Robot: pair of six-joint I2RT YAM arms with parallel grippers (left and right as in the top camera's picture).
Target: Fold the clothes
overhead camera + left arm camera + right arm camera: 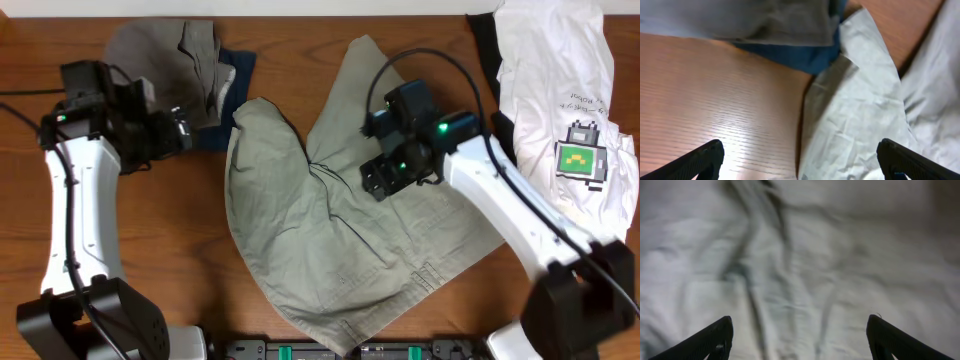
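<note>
Left gripper (183,127) hovers near the far left corner, jaws wide apart; right gripper (372,180) points down over the middle, jaws slightly less wide.

Shorts (340,230): light khaki-olive, plain.
Grey garment (150,50): plain mid grey.
Navy piece (238,70): dark blue.
Tee (560,70): white; pixel print (580,158) in green and black.
Black strip (484,45): plain black.
Desk (150,230): brown wood grain.
Left tool (799,147), right tool (800,320): black.
</note>
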